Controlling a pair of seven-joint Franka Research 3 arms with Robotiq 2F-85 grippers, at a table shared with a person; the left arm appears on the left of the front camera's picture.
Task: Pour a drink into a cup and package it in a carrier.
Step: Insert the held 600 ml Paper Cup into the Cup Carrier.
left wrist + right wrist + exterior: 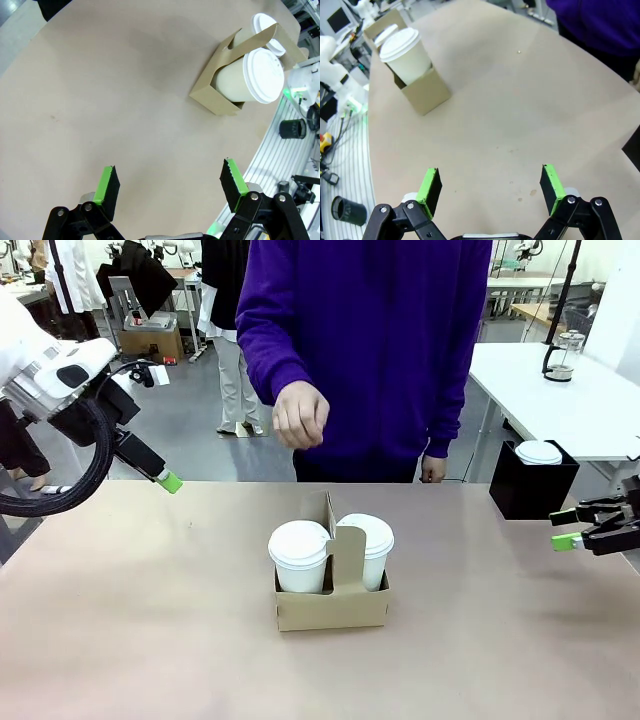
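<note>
The brown cardboard carrier (pixel 330 608) stands at mid-table with two lidded white cups in its slots, one left (pixel 299 556) and one right (pixel 366 550) of the upright handle. The drink is hidden; both cups wear lids. My left gripper (pixel 165 478) hovers open above the table's far left, well away from the carrier (pixel 212 92) and the cups (pixel 250 77). My right gripper (pixel 564 529) is open at the right edge, nothing between its fingers; its wrist view shows the carrier (pixel 425 92) and a cup (pixel 406 52) farther off. The person's hand (pixel 300 415) hangs behind the carrier.
A black box (pixel 533 485) holding another lidded white cup (pixel 538 452) sits at the far right of the table. The person in a purple top (pixel 365 340) stands at the far edge. A glass pitcher (pixel 562 355) stands on a white table behind.
</note>
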